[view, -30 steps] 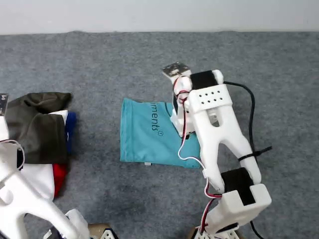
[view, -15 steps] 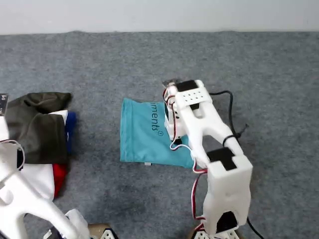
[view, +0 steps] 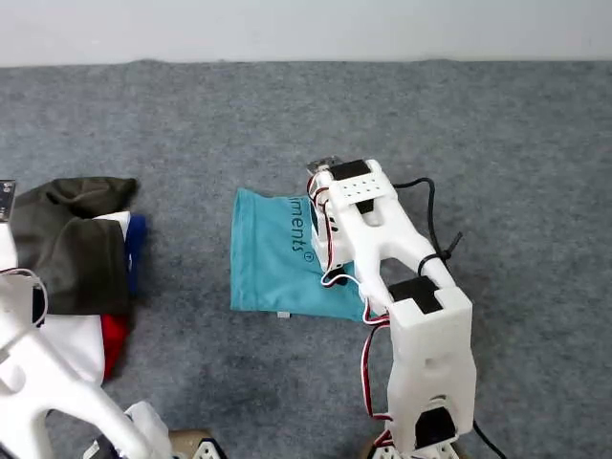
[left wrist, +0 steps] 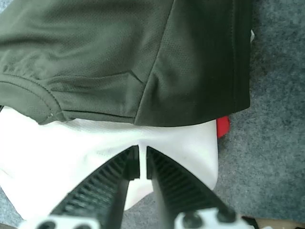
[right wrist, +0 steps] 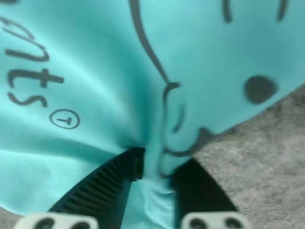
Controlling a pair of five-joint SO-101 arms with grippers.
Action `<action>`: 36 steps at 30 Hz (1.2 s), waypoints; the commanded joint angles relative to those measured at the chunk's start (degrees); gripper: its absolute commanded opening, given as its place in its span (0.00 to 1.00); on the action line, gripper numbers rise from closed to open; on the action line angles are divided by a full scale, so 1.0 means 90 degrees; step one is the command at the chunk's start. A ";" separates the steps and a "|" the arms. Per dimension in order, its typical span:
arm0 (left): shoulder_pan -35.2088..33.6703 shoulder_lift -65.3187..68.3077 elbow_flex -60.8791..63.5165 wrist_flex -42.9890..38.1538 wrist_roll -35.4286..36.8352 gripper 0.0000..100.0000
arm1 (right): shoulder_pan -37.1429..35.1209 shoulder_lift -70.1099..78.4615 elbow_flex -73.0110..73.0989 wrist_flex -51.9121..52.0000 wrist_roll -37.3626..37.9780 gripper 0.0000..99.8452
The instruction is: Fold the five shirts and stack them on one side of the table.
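A teal shirt (view: pixel 277 258), folded into a rectangle, is seen lying near the middle of the grey carpeted table (view: pixel 191 124), its printed side turned up. One edge of it is covered by the right arm (view: pixel 382 249), which is stretched over it from the near edge of the table. In the right wrist view, a ridge of teal fabric is shown pinched between the fingers of the right gripper (right wrist: pixel 155 174), which are closed on it, and the cloth is bunched and creased around the grip. At the left side of the table a pile is seen. A dark shirt (view: pixel 72 239) is laid on top, and a white shirt (view: pixel 72 349) is spread beneath it toward the near edge. Slivers of a blue shirt (view: pixel 137 239) and a red shirt (view: pixel 115 335) are exposed at the pile's inner side. The left gripper (left wrist: pixel 142 160) is held over the white shirt, just beside the dark shirt's hem. Its fingers are drawn almost together, with a thin slit left between them and no cloth seen caught there.
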 commanded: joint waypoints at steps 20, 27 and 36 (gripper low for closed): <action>0.0049 -0.0195 -0.0044 -0.0293 -0.0098 0.04 | 0.3336 -0.1333 -0.0010 0.1529 0.3712 0.01; 0.0020 -0.0195 -0.0024 -0.0283 -0.0098 0.03 | 0.4234 -0.1070 -0.0029 0.0298 0.6545 0.01; 0.0020 -0.0195 -0.0024 -0.0244 -0.0107 0.03 | 0.3961 -0.1001 0.0000 -0.2222 0.8342 0.01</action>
